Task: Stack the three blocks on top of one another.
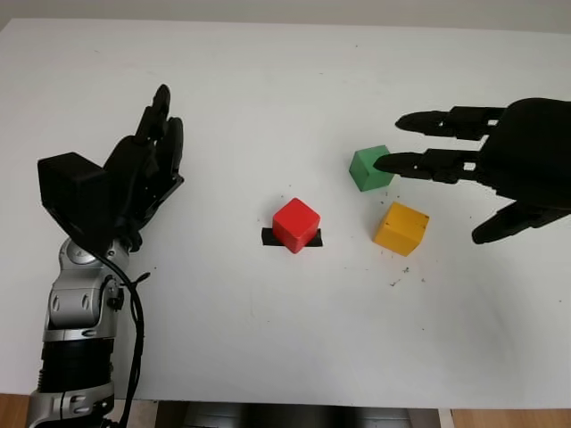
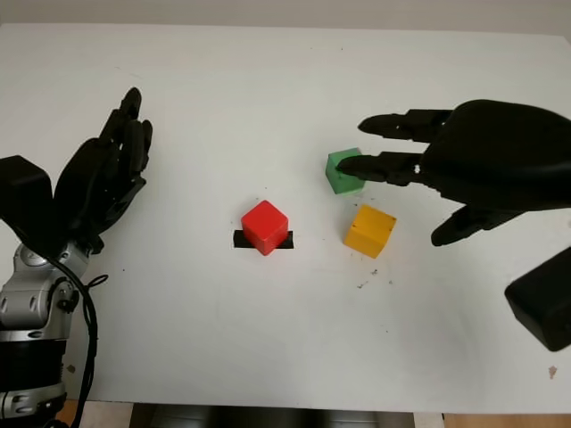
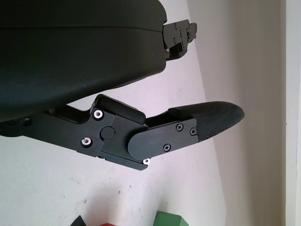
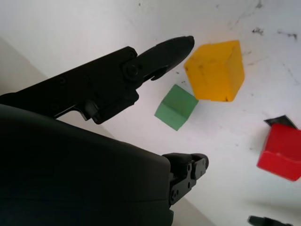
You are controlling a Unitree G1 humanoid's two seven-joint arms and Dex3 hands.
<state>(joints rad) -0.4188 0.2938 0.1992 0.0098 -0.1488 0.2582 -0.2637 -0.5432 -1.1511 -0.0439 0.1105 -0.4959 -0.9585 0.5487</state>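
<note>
Reaching in from the far right side of the tabletop [image 1: 268,80], the right hand [image 1: 500,169] hangs open w/ nothing in it. One fingertip sits over the right edge of the green block [image 1: 370,168]; it isn't touching. From the wrist view the green block [image 4: 176,107] lies between the thumb and the finger pair, not yet gripped.

Just nearer the robot, the yellow block [image 1: 401,228] sits close beside the green one, a small gap between them. Left of both, the red block [image 1: 295,225] stands on a short black tape mark [image 1: 268,237] near the tabletop's centre (prob. the stack spot). All three are single, none stacked.

The left hand [image 1: 147,169] is raised over the left part of the tabletop, open, holding nothing, well apart from the blocks.

Step in hand, as I judge it: grasp yellow. To do it well, lower the hand so thumb and fingers bracket opposite flat faces, not a corner, since the block sits turned a bit vs. the hand. Keep the fingers clear of green; it's near enough to get nudged. Close gently, lift straight up, then carry over to red and set down square, edges aligned, before releasing.
</note>
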